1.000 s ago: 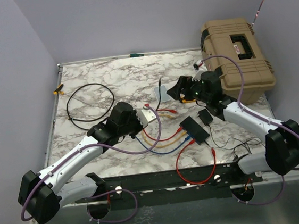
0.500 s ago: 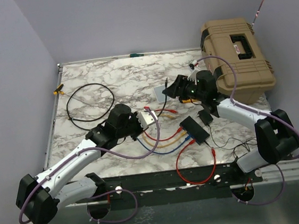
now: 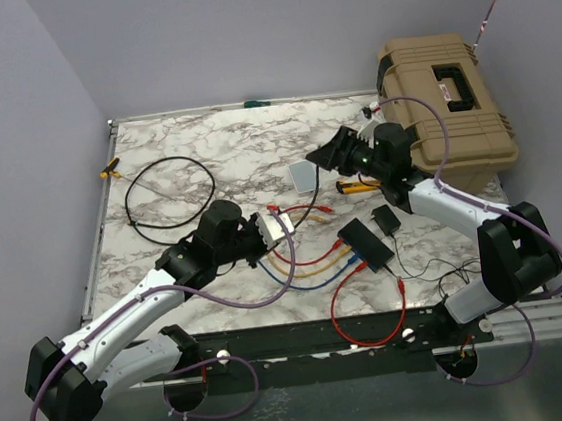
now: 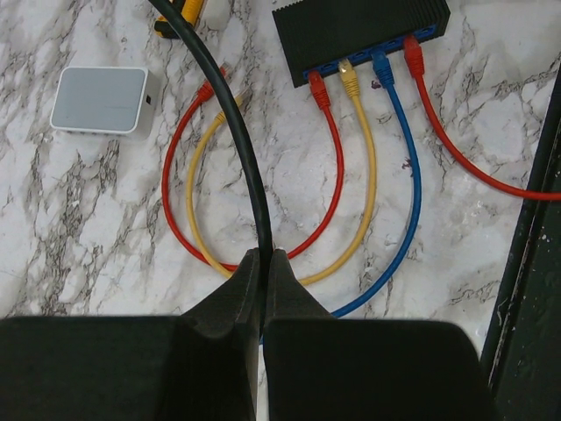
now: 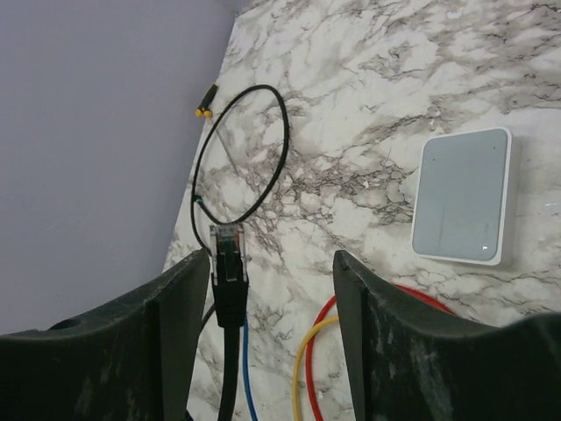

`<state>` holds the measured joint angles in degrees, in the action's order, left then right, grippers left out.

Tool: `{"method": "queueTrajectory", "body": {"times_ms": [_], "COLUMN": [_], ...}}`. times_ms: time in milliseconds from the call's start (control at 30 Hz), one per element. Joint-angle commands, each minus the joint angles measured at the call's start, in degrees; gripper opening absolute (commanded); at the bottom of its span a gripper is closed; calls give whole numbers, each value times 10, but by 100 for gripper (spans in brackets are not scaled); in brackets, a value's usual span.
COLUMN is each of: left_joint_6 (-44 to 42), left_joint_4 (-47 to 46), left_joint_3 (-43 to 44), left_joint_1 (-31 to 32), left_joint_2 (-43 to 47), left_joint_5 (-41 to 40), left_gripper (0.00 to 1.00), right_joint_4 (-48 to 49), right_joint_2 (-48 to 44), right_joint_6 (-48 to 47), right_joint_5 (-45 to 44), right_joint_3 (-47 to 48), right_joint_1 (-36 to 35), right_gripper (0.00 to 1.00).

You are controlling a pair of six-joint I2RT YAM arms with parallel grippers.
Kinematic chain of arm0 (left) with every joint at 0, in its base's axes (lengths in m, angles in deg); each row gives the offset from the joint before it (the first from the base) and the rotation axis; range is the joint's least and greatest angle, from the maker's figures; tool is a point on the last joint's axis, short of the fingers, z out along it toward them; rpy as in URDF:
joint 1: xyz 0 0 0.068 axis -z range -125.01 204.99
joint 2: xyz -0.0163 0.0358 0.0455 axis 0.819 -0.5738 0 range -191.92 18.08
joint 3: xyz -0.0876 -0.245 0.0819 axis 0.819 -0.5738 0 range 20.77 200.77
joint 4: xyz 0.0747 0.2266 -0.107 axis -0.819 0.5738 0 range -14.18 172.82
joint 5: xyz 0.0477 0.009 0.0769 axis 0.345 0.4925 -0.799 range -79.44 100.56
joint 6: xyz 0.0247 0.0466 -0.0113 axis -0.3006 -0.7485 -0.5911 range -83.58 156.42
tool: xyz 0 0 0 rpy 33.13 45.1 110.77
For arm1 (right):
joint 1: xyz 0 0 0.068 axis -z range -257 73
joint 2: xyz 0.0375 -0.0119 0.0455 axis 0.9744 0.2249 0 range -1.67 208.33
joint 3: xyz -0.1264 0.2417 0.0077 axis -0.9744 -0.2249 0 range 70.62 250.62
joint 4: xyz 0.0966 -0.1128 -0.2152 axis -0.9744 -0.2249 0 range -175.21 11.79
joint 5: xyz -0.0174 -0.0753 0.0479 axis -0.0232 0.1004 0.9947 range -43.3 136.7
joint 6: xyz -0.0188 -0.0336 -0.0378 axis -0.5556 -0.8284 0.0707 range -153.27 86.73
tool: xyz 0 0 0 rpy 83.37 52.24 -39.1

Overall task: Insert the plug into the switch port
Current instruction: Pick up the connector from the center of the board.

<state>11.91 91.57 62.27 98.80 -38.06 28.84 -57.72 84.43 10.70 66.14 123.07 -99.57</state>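
The black switch (image 3: pixel 365 243) lies flat at centre right and shows in the left wrist view (image 4: pixel 359 31), with red, yellow, blue and red cables plugged into its sockets. My left gripper (image 3: pixel 280 223) (image 4: pixel 263 253) is shut on a black cable (image 4: pixel 230 123), left of the switch. The cable's end is a black plug with a clear tip (image 5: pixel 227 254). It stands between the wide-open fingers of my right gripper (image 3: pixel 321 158) (image 5: pixel 270 256), close to the left finger (image 5: pixel 180 303). I cannot tell whether they touch.
A small grey-white box (image 3: pixel 302 175) (image 5: pixel 462 195) lies beyond the switch, and a small black power adapter (image 3: pixel 387 219) beside it. A tan case (image 3: pixel 446 108) stands at the back right. A black cable loop (image 3: pixel 169 192) and a yellow-handled tool (image 3: pixel 108 169) lie at the left.
My right gripper has swung left and farther back, and the plug now stands between its open fingers. My left arm has drawn slightly nearer, still holding the black cable.
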Motion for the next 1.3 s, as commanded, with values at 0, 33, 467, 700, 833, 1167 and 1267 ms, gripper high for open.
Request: {"method": "queueTrajectory", "body": {"times_ms": [0, 33, 467, 700, 833, 1167, 1267], "left_joint_6": [-1, -1, -4, -10, -12, -1, 19], "left_joint_4": [-16, -16, -16, -16, -16, -22, -27], "left_joint_3": [-8, -9, -11, -15, -18, -8, 8], "left_joint_1": [5, 5, 7, 7, 7, 8, 9], "left_joint_2": [12, 12, 12, 20, 23, 20, 9], "left_joint_5": [26, 27, 34, 34, 31, -30, -79], "left_gripper": [0, 0, 0, 0, 0, 20, 41], "right_joint_4": [45, 56, 71, 66, 57, -3, -18], "right_joint_2": [0, 0, 4, 6, 4, -9, -10], "right_joint_6": [25, 31, 40, 32, 23, 10, 25], "right_joint_5": [26, 34, 58, 61, 64, 42, 22], "right_joint_3": [4, 0, 5, 1, 6, 22, 21], "right_joint_1": [13, 14, 28, 32, 32, 32, 26], "right_gripper": [61, 60, 40, 31, 24, 0, 1]}}
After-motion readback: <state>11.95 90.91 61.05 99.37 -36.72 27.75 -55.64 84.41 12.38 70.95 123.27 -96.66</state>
